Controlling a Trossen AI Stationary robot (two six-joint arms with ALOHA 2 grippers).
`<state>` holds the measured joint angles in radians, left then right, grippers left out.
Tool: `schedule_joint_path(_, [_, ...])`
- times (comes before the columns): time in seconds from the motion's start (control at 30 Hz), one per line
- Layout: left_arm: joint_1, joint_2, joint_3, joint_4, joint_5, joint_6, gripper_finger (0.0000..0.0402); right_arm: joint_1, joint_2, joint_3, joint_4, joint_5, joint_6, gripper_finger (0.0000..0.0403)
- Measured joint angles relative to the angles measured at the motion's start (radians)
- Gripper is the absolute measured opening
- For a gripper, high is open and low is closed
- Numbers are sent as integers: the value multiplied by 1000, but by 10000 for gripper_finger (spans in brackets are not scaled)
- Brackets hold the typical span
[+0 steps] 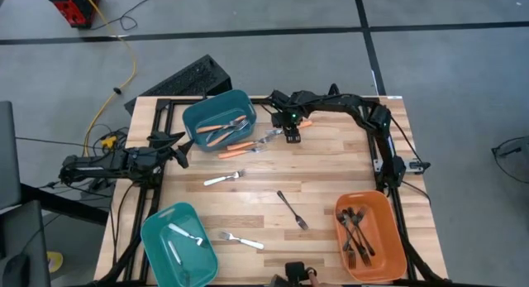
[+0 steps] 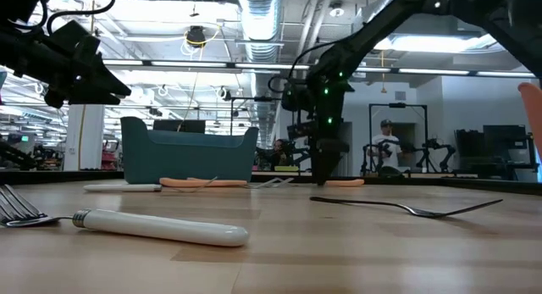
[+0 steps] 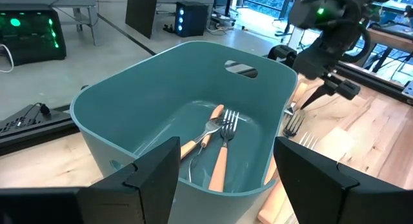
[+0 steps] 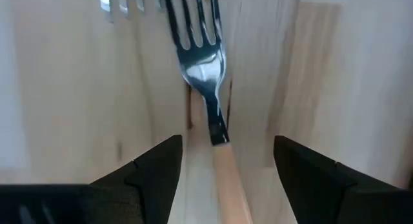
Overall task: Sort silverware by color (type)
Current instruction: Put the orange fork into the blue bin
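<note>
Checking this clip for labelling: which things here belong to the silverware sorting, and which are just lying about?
Belongs to the job:
- orange-handled forks, loose and in the far teal bin
- black fork, more in the orange bin
- white forks, one in the near teal bin
- right gripper, open over an orange-handled fork
- left gripper, open beside the far teal bin

Lying about:
- yellow cable
- red box

Wooden table (image 1: 331, 163); glossy, seemingly metal fork tines (image 4: 193, 30).
</note>
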<state>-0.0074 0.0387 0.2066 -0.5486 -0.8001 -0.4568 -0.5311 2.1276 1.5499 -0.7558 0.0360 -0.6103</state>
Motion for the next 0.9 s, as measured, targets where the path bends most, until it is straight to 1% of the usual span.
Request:
schedule_joint_path(0.2, [0,0,0,-2,0,0,235,0,15,4,0,8,6,269])
schedule_joint_path(0.3, [0,0,0,-2,0,-1,235,0,14,3,-3,1,7,256])
schedule_joint_path(0.4, [0,0,0,-2,0,-1,235,-13,12,2,-24,-19,7,224])
schedule_joint_path(0.53, [0,0,0,-2,0,-2,235,-35,17,2,-51,-73,5,170])
schedule_joint_path(0.77, [0,0,0,-2,-1,-2,235,-41,18,2,-51,-64,7,82])
schedule_joint_path(0.83, [0,0,0,-2,-1,-3,235,-41,18,2,-52,-64,7,66])
schedule_joint_path(0.9, [0,0,0,-2,0,-3,235,-41,18,2,-51,-63,8,58])
